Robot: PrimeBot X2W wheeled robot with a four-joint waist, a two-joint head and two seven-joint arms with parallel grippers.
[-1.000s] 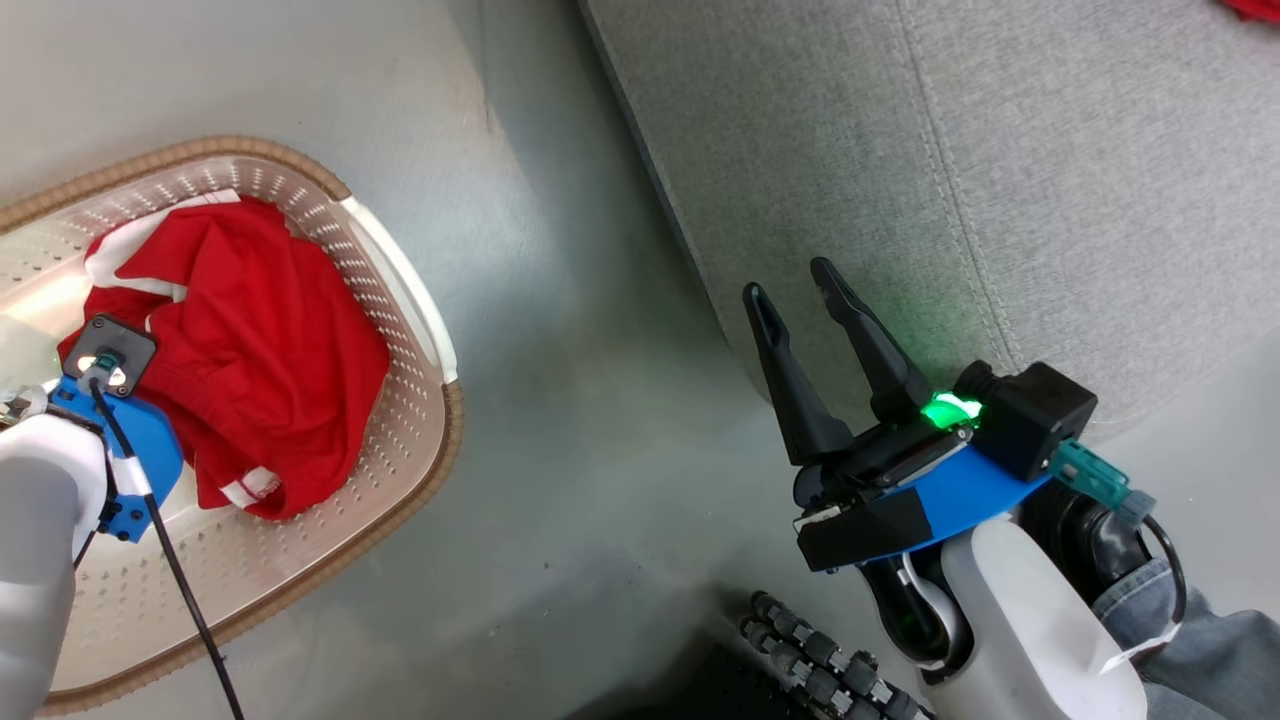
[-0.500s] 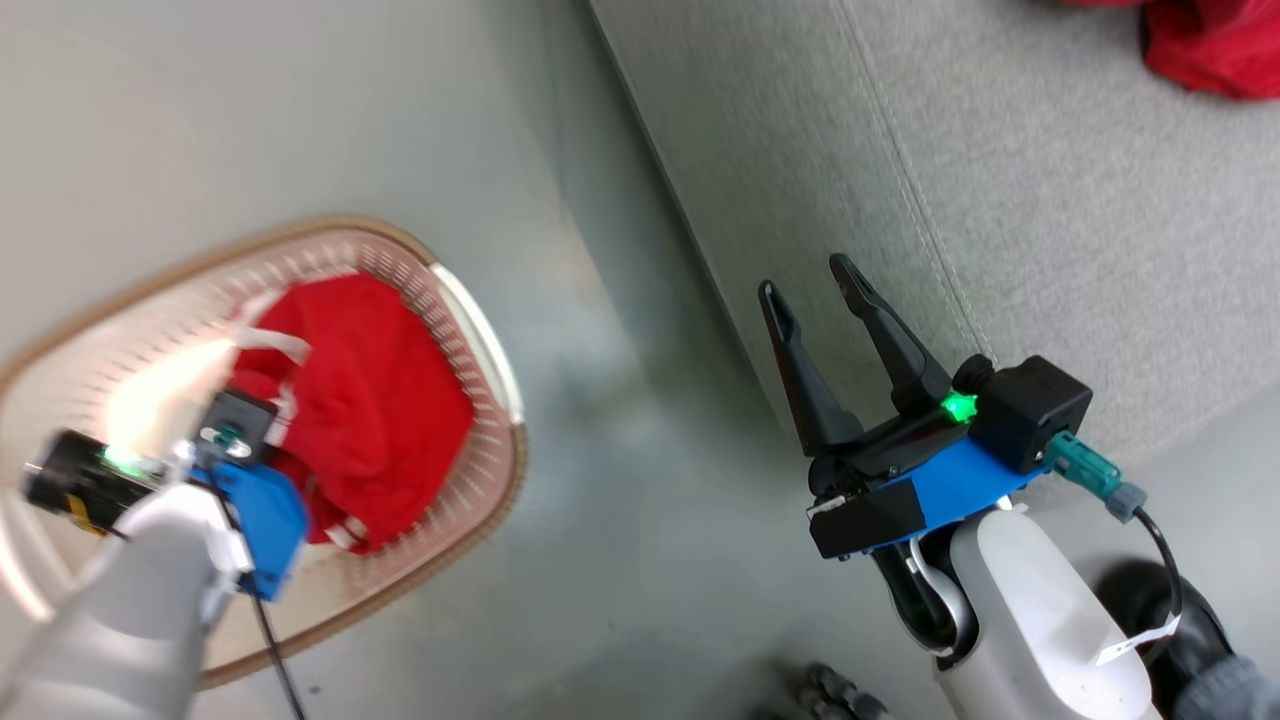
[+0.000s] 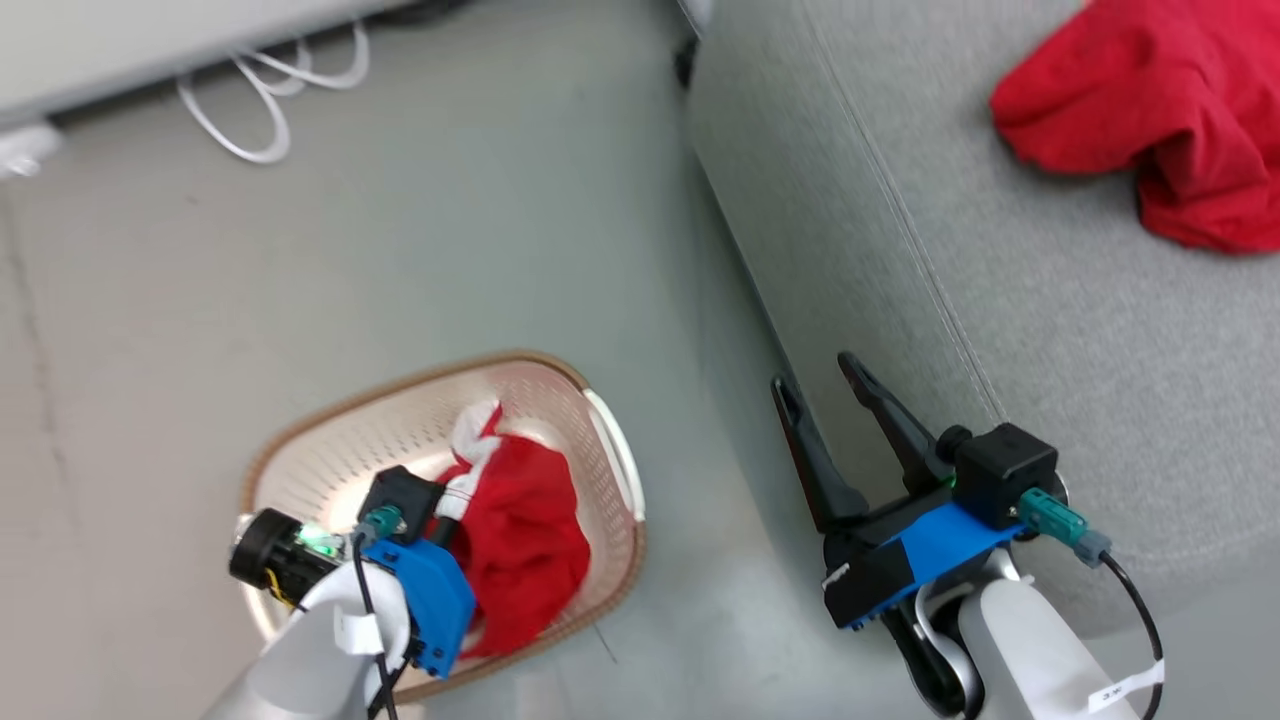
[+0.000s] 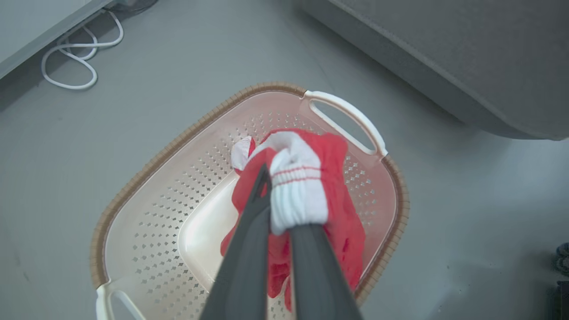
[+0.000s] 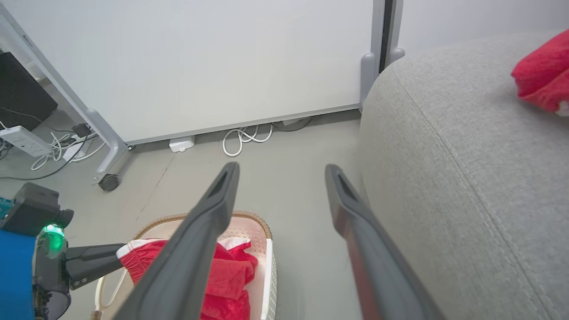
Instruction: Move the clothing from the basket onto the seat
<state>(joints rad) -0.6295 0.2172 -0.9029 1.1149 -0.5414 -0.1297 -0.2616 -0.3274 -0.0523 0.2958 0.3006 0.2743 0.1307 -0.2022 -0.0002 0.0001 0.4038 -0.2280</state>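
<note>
One basket point(image 4: 155, 209) stands on the floor point(image 3: 400, 250). Left gripper point(image 4: 278, 191): clenched on the white cuff of one red garment point(image 4: 338, 178), which hangs inside the basket. Right gripper point(image 3: 814, 372): released and empty, to the right of the basket. One seat point(image 3: 1000, 300), also right of the basket, carries one red heap point(image 3: 1130, 90).
</note>
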